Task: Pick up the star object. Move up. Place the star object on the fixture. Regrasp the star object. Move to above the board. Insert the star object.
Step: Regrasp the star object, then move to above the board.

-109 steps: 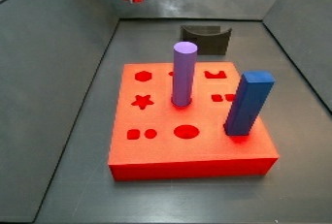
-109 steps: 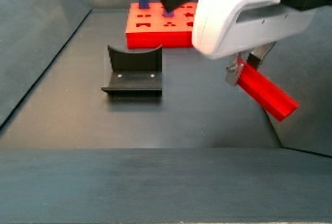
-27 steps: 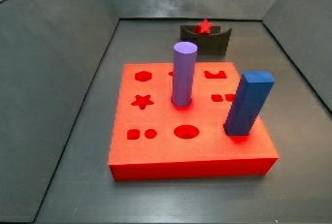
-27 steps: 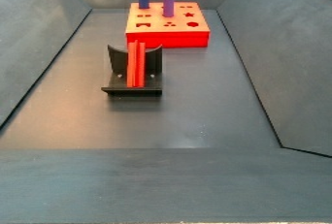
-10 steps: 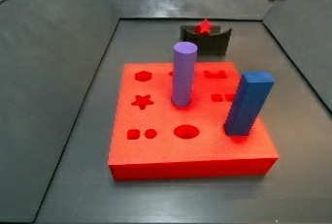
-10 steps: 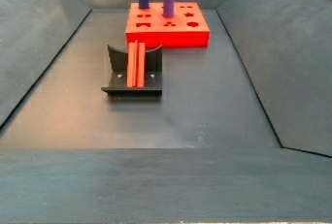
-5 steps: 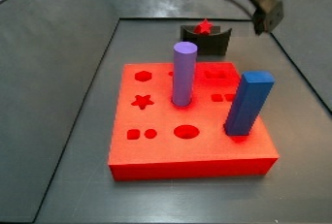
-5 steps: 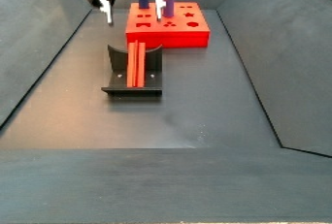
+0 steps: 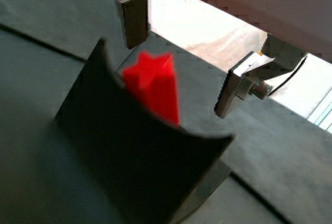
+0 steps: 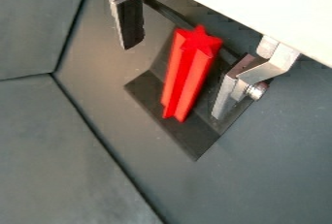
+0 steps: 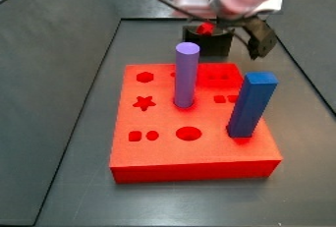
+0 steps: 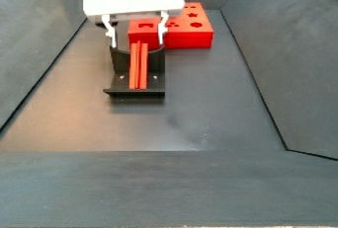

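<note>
The gripper (image 10: 182,51) hung just above the fixture (image 12: 134,74), its jaws spread wide with one finger on each side of the star object (image 10: 185,73) and a clear gap to the red peg on both sides, so it held nothing. The star object lay lengthwise in the fixture's notch, its star-shaped end visible in a wrist view (image 9: 150,73). In a side view the fingers (image 12: 109,32) straddled the far end of the fixture, with the board (image 12: 193,27) just behind it. In a side view the board (image 11: 197,157) carried an upright purple cylinder (image 11: 186,75) and a blue square post (image 11: 250,104), with the fixture beyond it, partly hidden by the gripper (image 11: 229,31).
</note>
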You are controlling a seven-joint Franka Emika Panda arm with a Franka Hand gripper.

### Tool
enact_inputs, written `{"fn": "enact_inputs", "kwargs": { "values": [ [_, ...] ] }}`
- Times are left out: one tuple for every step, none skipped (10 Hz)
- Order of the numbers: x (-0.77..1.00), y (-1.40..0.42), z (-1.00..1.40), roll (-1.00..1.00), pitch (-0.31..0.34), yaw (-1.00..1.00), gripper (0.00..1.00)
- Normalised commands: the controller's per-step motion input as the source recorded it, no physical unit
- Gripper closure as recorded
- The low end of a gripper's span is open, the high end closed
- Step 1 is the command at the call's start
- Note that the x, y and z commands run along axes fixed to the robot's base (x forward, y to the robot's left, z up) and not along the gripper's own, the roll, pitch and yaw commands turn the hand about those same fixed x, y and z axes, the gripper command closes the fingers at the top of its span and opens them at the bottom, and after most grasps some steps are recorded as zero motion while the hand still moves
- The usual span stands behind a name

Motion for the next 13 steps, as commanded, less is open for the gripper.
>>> {"fn": "enact_inputs", "kwargs": {
  "values": [
    [0.09,0.01,-0.6,0.07,-0.022,-0.01,0.0],
    [0.08,0.01,-0.46,0.07,-0.021,0.0,0.0],
    [0.07,0.01,-0.28,0.06,-0.021,0.0,0.0],
    [0.03,0.0,-0.18,0.05,-0.006,0.01,0.0],
    [0.0,0.0,0.0,0.0,0.0,0.0,1.0],
    [-0.11,-0.07,1.0,0.15,-0.121,0.19,1.0],
    [-0.11,-0.07,1.0,0.14,-0.121,0.19,1.0],
    [-0.12,-0.07,1.0,0.09,-0.152,0.15,1.0],
    [-0.12,-0.06,1.0,0.05,-0.169,0.11,1.0],
    [-0.12,-0.06,1.0,0.02,-0.17,0.05,1.0],
    [-0.12,-0.06,1.0,0.01,-0.164,0.03,1.0],
    [-0.12,-0.06,1.0,0.0,-0.14,-0.02,1.0],
    [-0.12,-0.06,1.0,-0.01,-0.12,-0.04,1.0]
  ]
}}
